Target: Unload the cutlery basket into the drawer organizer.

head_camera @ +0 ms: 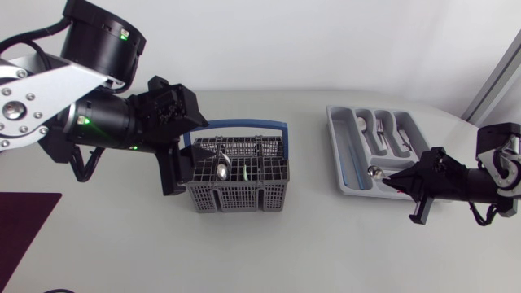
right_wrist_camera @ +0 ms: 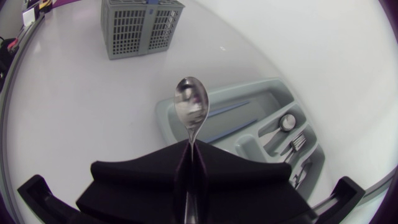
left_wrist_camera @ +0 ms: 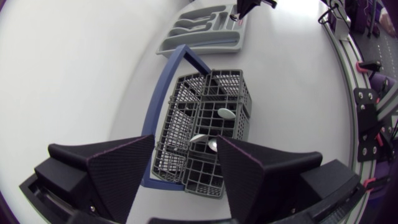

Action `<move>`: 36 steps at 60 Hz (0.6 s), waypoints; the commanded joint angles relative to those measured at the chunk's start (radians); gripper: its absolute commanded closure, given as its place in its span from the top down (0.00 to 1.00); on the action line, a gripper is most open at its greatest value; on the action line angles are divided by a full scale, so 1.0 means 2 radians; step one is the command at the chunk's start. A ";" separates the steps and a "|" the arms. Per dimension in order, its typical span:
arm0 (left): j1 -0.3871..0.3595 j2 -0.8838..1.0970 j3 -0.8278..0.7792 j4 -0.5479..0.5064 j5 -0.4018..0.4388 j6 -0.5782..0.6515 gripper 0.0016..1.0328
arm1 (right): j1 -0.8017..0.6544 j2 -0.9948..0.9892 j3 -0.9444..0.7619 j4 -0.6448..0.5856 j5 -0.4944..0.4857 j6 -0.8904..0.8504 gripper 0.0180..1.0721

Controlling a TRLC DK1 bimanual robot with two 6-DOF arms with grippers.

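Observation:
The grey cutlery basket [head_camera: 238, 184] with a blue handle [head_camera: 244, 125] stands mid-table and holds spoons [head_camera: 222, 171]. My left gripper [head_camera: 181, 169] hangs open over the basket's left end. In its wrist view the basket [left_wrist_camera: 205, 124] and its spoons [left_wrist_camera: 226, 113] lie just ahead of the spread fingers [left_wrist_camera: 118, 168]. The grey drawer organizer [head_camera: 348, 163] lies to the right, with forks and a spoon [head_camera: 383, 130] in its slots. My right gripper [head_camera: 392, 181] is shut on a spoon's handle at the organizer's near edge. The spoon's bowl [right_wrist_camera: 191, 104] points over the organizer [right_wrist_camera: 249, 127].
A dark maroon mat [head_camera: 24, 224] lies at the table's front left. A blue-tinted strip shows in the organizer's long slot [right_wrist_camera: 224, 111]. Bare white tabletop lies between the basket [right_wrist_camera: 140, 25] and the organizer and in front of both.

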 commanded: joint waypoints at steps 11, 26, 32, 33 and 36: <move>0.009 -0.006 -0.043 0.010 0.009 0.081 0.84 | -0.039 0.134 0.123 -0.062 0.009 -0.106 0.06; 0.012 -0.004 -0.063 0.009 0.022 0.148 0.84 | -0.051 0.209 0.190 -0.106 0.049 -0.181 0.06; 0.012 0.000 -0.065 0.008 0.022 0.172 0.84 | -0.052 0.224 0.210 -0.144 0.063 -0.212 0.06; 0.012 0.001 -0.065 0.008 0.022 0.177 0.84 | -0.052 0.224 0.212 -0.145 0.065 -0.212 0.06; 0.012 0.005 -0.065 0.006 0.023 0.187 0.84 | -0.052 0.226 0.212 -0.147 0.072 -0.218 0.06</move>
